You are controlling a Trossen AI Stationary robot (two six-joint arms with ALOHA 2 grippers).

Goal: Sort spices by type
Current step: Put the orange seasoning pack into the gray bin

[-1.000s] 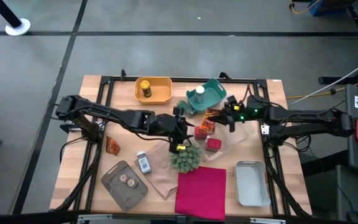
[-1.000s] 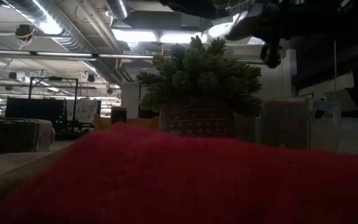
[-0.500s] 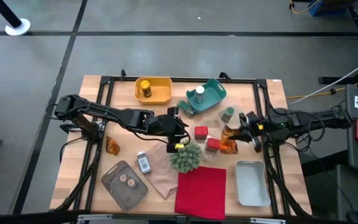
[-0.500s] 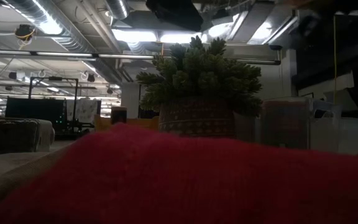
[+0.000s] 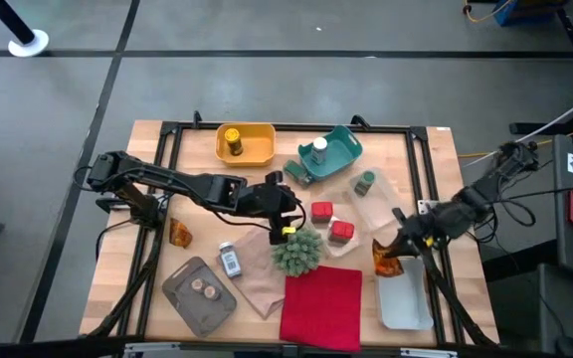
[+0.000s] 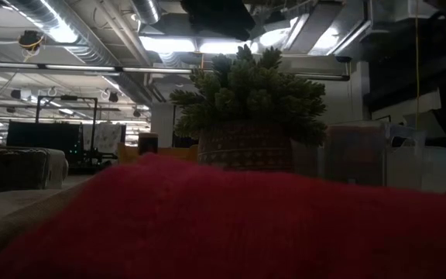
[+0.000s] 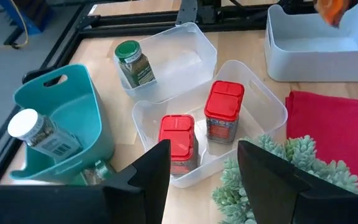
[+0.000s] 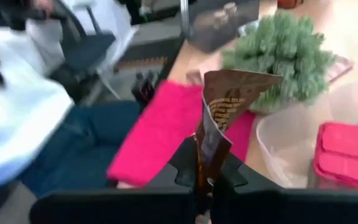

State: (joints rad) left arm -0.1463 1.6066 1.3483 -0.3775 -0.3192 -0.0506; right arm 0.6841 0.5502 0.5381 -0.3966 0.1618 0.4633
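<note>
My right gripper [image 5: 395, 249] is shut on an orange-brown foil packet [image 5: 387, 263] over the far end of the white bin [image 5: 406, 303], at the table's right. My left gripper [image 5: 285, 211] hangs open mid-table, nothing between its fingers, just beyond the spiky plant ball [image 5: 297, 251]. Ahead of it two red tins [image 7: 179, 142] [image 7: 224, 115] stand in a clear tray [image 7: 272, 106], and a green jar [image 7: 133, 62] lies in a second clear tray. A white-capped jar [image 7: 37, 132] lies in the teal basket [image 7: 82, 106]. My right gripper pinches the foil packet by one narrow end [image 8: 205, 167] between its two fingers. The fingers come from the table's right side, slanting a little down. The crumpled packet sticks out beyond the fingertips, lifted clear above the white bin.
A yellow bin with a jar [image 5: 245, 144] stands at the far edge. Another foil packet [image 5: 178, 232], a white-capped jar [image 5: 229, 260] and a grey tray with brown discs [image 5: 202, 290] lie at the left. The red cloth [image 5: 321, 306] lies at the near edge. A person [image 8: 17, 118] sits at the table's near side.
My right gripper has swung from beside the teal basket toward the table's right and near edges, carrying the foil packet lifted clear, and now holds it over the white bin. It has stayed shut on the packet.
</note>
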